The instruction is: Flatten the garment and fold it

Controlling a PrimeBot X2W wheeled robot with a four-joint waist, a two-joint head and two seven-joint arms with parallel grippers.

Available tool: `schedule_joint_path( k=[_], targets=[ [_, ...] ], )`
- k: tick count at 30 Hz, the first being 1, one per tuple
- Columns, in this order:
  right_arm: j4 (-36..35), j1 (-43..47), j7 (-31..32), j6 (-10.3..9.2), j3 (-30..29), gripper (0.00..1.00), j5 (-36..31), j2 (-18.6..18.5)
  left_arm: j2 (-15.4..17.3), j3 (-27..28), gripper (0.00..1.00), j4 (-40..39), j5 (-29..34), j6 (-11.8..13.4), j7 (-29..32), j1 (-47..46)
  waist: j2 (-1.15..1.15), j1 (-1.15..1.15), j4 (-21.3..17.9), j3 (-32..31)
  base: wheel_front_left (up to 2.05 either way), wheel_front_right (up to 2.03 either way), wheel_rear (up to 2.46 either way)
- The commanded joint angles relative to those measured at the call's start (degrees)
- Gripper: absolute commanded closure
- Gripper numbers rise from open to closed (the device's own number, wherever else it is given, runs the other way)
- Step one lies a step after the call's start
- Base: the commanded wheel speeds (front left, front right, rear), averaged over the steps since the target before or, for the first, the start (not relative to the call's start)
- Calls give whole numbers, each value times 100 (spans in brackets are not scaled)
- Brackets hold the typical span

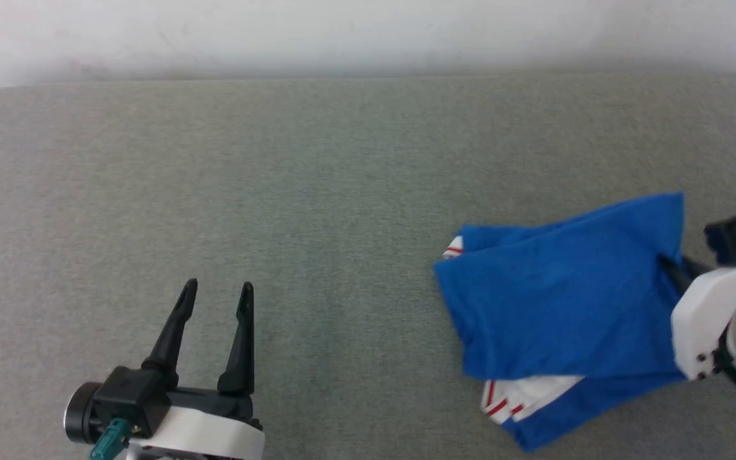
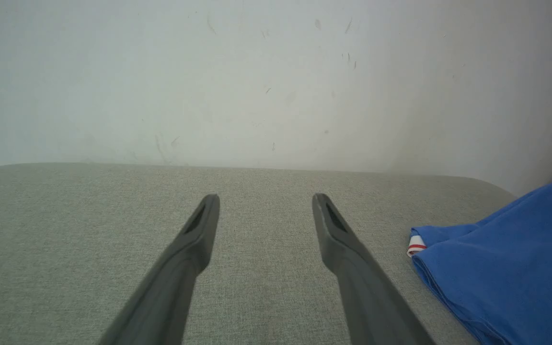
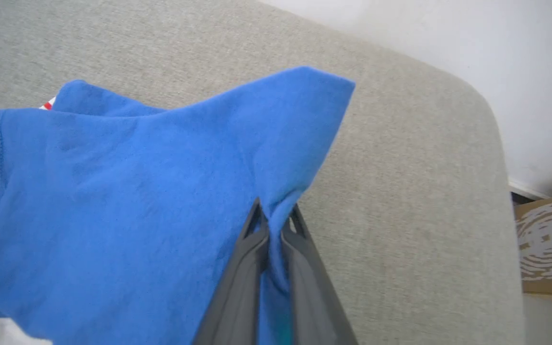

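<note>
Right pincer: fingers together, clamped on a pinch of blue cloth at the right-hand edge of the jersey shirt; the fabric gathers into a crease at the fingertips. Shirt lies bunched and doubled over on the grey fabric-topped table, at about 4 o'clock in the head view, with a plain blue layer uppermost. White sleeve with red stripes pokes out from under the blue layer at the shirt's 7 o'clock edge; a small bit of red-and-white trim shows at its 10 o'clock corner. No lettering or number visible on the exposed side. Left pincer: fingers apart, nothing between them, at 7 o'clock in the head view, well apart from the shirt, over bare table. Pale scuffed wall behind the table at 12 o'clock. Cardboard box past the table edge, 3 o'clock in the right wrist view.
</note>
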Motion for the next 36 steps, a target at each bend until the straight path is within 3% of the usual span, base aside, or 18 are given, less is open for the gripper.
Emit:
schedule_joint_path(
  k=[1, 8, 20, 30, 36],
  targets=[
    [-14, -264, 39, -6, 57, 100, 27, -233, 46, -10, 0, -43, 65, 35, 20, -157, -1, 0, -331, 241, 0, 0, 0],
    [160, -1058, 22, -6, 395, 100, 148, -920, 141, -20, 0, -135, 167, 58, 141, -423, -1, 0, -893, 689, 0, 0, 0],
    [917, -2087, -452, -6, 649, 100, 97, -1597, 452, 22, 0, -384, 398, 66, 490, -952, -1, 0, -1545, 1456, 0, 0, 0],
    [1793, -2505, -930, -6, 437, 100, -69, -1737, 578, 5, 0, -507, 508, 61, 616, -1229, -1, 0, -1651, 1908, 0, 0, 0],
    [2345, -2709, -1226, -6, 403, 100, -144, -1671, 590, 91, 0, -695, 567, 180, 588, -1367, -1, 0, -1635, 2159, 0, 0, 0]
  ],
)
